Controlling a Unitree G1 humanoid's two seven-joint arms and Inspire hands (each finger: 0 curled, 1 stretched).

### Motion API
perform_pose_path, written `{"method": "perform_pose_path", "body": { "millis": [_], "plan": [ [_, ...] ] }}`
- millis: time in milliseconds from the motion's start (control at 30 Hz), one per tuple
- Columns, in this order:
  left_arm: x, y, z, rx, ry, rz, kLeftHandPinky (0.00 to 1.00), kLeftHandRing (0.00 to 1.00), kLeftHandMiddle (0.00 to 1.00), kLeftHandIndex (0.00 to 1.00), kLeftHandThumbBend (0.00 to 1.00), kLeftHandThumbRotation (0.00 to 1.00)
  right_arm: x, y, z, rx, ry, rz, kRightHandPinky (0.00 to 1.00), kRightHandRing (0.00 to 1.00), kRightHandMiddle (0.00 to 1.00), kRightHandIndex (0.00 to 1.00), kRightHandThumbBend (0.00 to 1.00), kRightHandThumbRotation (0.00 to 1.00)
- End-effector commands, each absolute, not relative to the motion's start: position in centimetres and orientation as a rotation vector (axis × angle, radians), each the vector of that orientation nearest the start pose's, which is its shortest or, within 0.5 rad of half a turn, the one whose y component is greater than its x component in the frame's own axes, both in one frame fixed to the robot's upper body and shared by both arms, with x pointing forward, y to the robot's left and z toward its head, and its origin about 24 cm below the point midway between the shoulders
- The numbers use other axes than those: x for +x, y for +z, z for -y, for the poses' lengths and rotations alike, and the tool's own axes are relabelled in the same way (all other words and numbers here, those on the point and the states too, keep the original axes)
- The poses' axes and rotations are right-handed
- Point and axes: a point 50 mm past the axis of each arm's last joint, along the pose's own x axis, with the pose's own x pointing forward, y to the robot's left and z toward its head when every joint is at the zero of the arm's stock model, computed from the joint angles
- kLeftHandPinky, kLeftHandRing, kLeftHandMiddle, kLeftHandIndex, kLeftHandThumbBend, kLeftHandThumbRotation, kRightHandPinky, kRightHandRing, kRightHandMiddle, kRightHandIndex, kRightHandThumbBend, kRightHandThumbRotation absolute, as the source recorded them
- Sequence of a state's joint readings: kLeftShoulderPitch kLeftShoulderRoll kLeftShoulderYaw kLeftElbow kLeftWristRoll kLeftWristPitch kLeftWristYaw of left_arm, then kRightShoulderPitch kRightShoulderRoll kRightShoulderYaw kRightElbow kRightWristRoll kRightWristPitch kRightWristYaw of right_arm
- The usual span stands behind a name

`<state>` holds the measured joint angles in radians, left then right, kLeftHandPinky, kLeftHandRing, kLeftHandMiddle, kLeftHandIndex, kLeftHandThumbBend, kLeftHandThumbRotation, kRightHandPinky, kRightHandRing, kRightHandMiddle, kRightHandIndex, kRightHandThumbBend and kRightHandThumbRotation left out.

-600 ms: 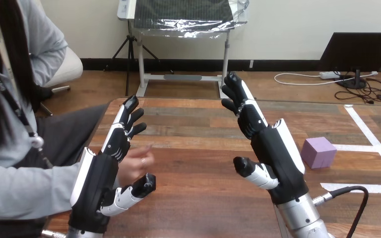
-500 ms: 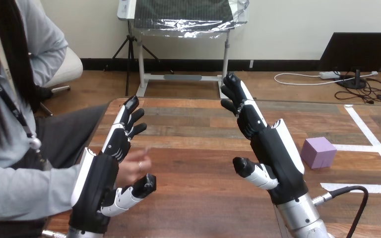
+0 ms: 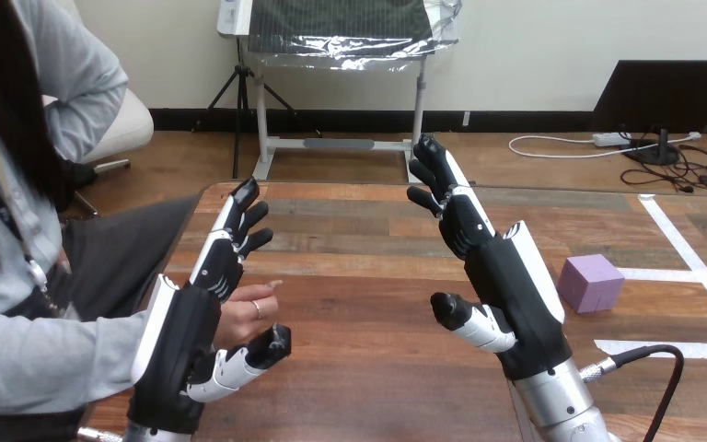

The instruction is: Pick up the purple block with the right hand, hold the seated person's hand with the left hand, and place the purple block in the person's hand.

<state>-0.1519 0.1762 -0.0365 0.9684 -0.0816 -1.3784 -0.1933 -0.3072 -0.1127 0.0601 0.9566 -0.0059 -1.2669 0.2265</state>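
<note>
The purple block (image 3: 590,283) rests on the table at the right, untouched. My right hand (image 3: 506,276) is raised over the table's middle, to the left of the block, with its fingers straight and its thumb out, holding nothing. At the left my left hand (image 3: 193,322) is also raised with straight fingers and its thumb spread. The person's hand (image 3: 247,308) lies on the table at the inner side of my left hand's palm, partly hidden behind it. My thumb sits just below that hand, and no finger curls round it.
White tape lines (image 3: 690,267) cross the wooden table (image 3: 359,276) at the right, and a black cable (image 3: 649,354) loops beside my right forearm. The person sits at the table's left side.
The person's hand has settled flatter and slightly lower beside my left palm. Both of my hands stay where they were.
</note>
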Motion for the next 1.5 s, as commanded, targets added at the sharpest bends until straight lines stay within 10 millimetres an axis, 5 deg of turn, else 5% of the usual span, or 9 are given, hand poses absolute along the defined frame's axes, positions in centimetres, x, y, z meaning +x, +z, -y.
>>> {"method": "perform_pose_path", "body": {
  "millis": [0, 1467],
  "plan": [
    [22.6, 1.6, -17.8, 0.169, -0.188, 0.626, 0.86, 0.94, 0.97, 0.97, 1.00, 0.77, 26.4, 3.7, 13.9, -0.170, 0.349, 0.652, 0.93, 0.98, 1.00, 1.00, 1.00, 0.87],
    [23.0, 1.9, -18.2, 0.179, -0.175, 0.638, 0.85, 0.94, 0.97, 0.96, 1.00, 0.78, 27.9, 4.8, 15.7, -0.272, 0.308, 0.655, 0.92, 0.97, 1.00, 1.00, 1.00, 0.91]
  ]
}}
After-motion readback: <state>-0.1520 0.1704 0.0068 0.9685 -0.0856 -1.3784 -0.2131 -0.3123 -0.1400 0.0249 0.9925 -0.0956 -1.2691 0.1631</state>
